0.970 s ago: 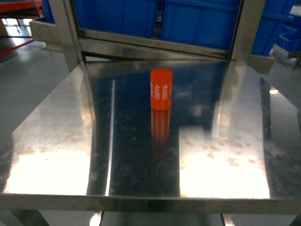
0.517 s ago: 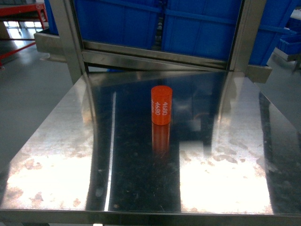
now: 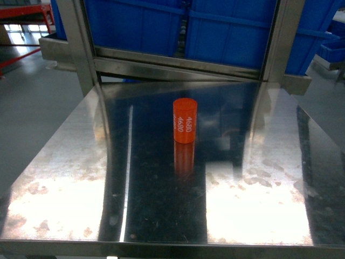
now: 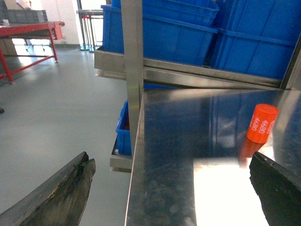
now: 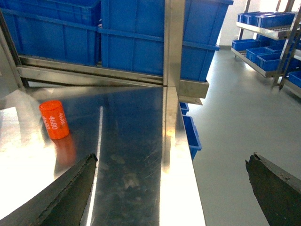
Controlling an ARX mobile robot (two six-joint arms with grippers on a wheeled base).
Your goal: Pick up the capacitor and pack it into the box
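Observation:
The capacitor [image 3: 185, 121] is a small orange cylinder with white "4680" printing. It stands upright near the middle of the steel table [image 3: 64, 162]. The left wrist view has it at the right [image 4: 262, 124], and the right wrist view at the left [image 5: 54, 119]. My left gripper [image 4: 171, 160] is open over the table's left edge, well short of the capacitor. My right gripper [image 5: 172, 157] is open over the table's right edge, with nothing between its fingers. Neither gripper shows in the head view. The box is out of view.
Large blue bins [image 3: 226, 29] fill a steel rack [image 3: 178, 62] right behind the table. Steel uprights [image 3: 75, 43] stand at the table's back corners. More blue bins [image 4: 123, 134] sit low beside the table, over grey floor, and a red frame [image 4: 28, 33] stands far left.
The head view has shifted since a second ago, so the table and capacitor sit lower in frame. The capacitor stands on the same spot. Nothing differs over the last half second.

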